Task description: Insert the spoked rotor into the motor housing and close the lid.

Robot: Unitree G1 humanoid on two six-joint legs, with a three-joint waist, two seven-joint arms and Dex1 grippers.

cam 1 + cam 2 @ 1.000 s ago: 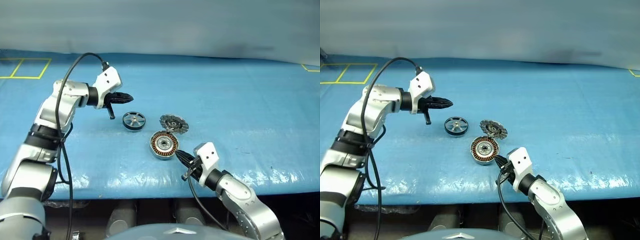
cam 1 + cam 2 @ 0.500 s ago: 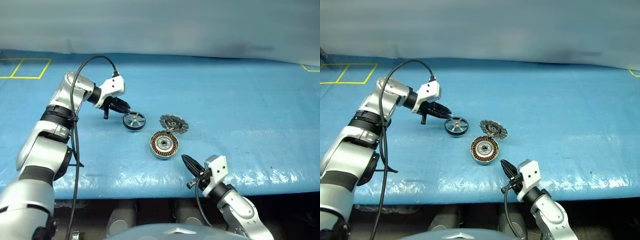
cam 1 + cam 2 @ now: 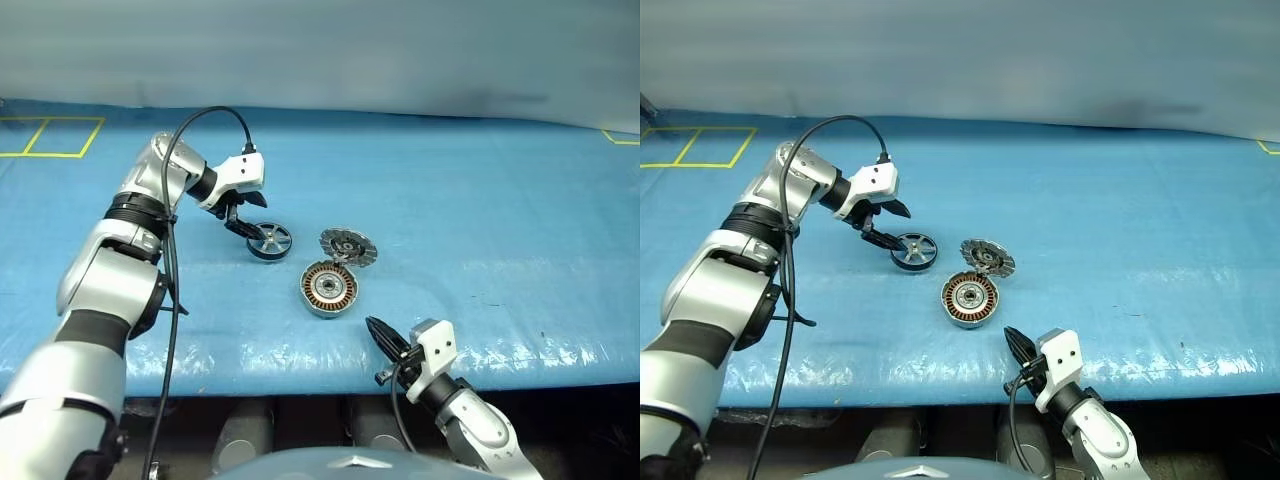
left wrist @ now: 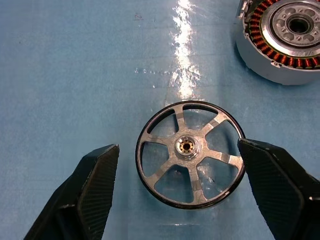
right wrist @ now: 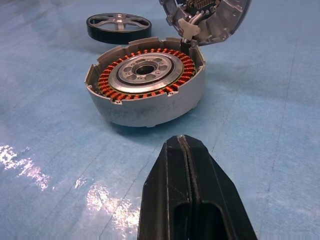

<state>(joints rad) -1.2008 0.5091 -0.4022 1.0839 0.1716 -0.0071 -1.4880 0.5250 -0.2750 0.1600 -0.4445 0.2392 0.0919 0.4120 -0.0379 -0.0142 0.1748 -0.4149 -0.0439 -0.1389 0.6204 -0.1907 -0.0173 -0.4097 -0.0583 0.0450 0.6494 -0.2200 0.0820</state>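
Since a second earlier, the left gripper point(image 3: 248, 213) had been brought down from above the blue tabletop point(image 3: 480, 200) to the spoked rotor point(image 3: 269, 241) and its fingers spread apart from a shut state, while the right gripper point(image 3: 383, 338) had been drawn back from the motor housing point(image 3: 328, 288) toward the tabletop's near edge. From the head views, the rotor was seen lying flat near the middle of the tabletop, with the housing just nearer the front edge and to its right, and the lid point(image 3: 347, 247) standing tilted open at the housing's far rim, its dark segmented face shown. The right gripper was held near the front edge, well apart from the housing, fingers pressed together. From the left wrist view, the rotor point(image 4: 190, 153) was seen flat between the two spread fingers point(image 4: 92, 192); one finger was very close to its rim, though contact could not be judged, and the other stood clear of it. The housing point(image 4: 285, 42) was seen beyond. From the right wrist view, the closed fingers point(image 5: 192, 200) were pointed at the housing point(image 5: 146, 87), whose copper windings were exposed, with the lid point(image 5: 207, 22) hinged up behind it and the rotor point(image 5: 119, 26) farther off.
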